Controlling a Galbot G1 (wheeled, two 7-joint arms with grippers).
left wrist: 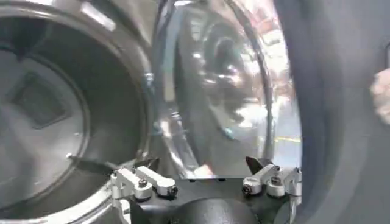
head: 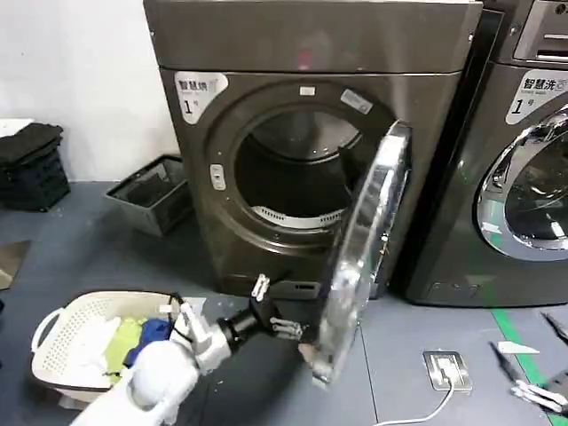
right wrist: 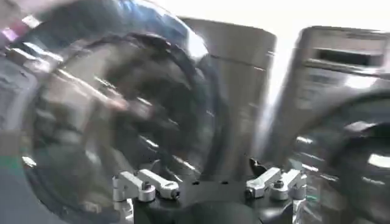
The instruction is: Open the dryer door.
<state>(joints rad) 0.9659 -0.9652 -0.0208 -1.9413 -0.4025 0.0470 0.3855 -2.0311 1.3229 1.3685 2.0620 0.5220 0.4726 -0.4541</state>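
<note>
Now: two machines | one dryer door (head: 368,257) swung partway open | one left gripper (head: 277,309) just beside its lower edge, fingers spread, holding nothing | one laundry basket (head: 53,333) on floor

"1" sticker (head: 197,94) on dryer front, "1" label (head: 535,94) on neighbouring machine (Chinese txt unclear)

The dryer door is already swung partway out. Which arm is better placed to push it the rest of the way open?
Probably the left. The left gripper is open at the inner face of the dryer door, near its lower edge, beside the drum opening.
</note>
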